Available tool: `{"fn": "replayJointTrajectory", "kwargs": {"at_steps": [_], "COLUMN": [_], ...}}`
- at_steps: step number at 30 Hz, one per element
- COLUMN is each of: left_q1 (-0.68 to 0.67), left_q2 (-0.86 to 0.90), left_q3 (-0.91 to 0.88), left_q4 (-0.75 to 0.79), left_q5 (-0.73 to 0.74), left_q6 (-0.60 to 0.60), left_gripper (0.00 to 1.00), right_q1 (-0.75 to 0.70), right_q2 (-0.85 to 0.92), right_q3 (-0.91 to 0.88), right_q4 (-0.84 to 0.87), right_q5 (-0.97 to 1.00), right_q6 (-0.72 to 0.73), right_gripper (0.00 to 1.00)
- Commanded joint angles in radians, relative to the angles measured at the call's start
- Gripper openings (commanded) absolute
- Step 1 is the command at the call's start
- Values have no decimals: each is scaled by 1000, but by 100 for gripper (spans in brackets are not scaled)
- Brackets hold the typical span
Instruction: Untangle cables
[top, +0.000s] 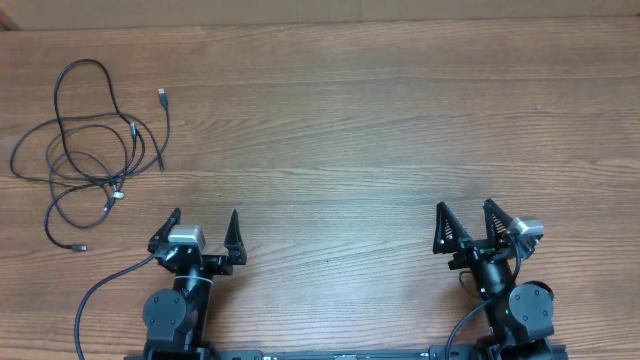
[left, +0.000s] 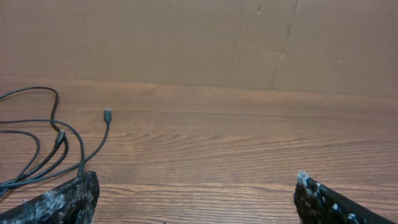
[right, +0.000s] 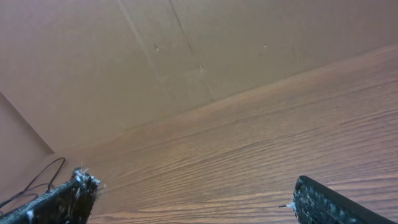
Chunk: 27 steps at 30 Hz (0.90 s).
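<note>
The cables (top: 95, 150) lie in a loose black tangle on the wooden table at the far left, with small plug ends sticking out, one of them at the top right (top: 162, 95). My left gripper (top: 205, 222) sits below and to the right of the tangle, open and empty. In the left wrist view the cables (left: 56, 143) run off the left edge beside the left finger, apart from my gripper (left: 194, 180). Far to the right, my right gripper (top: 464, 206) is open and empty. Its wrist view shows only a cable loop (right: 43, 174) far left of that gripper (right: 191, 182).
A thicker black cord (top: 100, 290) curves from the left gripper toward the front edge. A brown cardboard wall (left: 249, 43) stands along the table's far side. Bare wood table (top: 350, 130) stretches between the tangle and the right arm.
</note>
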Motion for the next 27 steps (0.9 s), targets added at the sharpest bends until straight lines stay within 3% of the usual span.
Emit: {"fn": "replayJointTrajectory", "kwargs": {"at_steps": [1,14,16,22,27], "left_q1": [10,10,10,10,10], "left_q2": [-6,-6,-6,-6,-6], "left_q3": [-3,-3,-3,-3,-3], "left_q4": [-2,-2,-2,-2,-2], "left_q5": [3,3,3,3,3], "left_q6": [16,16,16,16,16], "left_gripper": [100,100,99,99,100], "right_q1": [6,-13,-21,-82,-92], "right_q2": [-7,-11,-11,-11,-11], "right_q3": [-10,-10,-10,-10,-11], "right_q4": [3,3,3,2,-2], "right_q5": [-7,-5,15,-4,-48], "right_q6": [0,-3,-101,-190,-412], "right_gripper": [100,100,100,100,100]}}
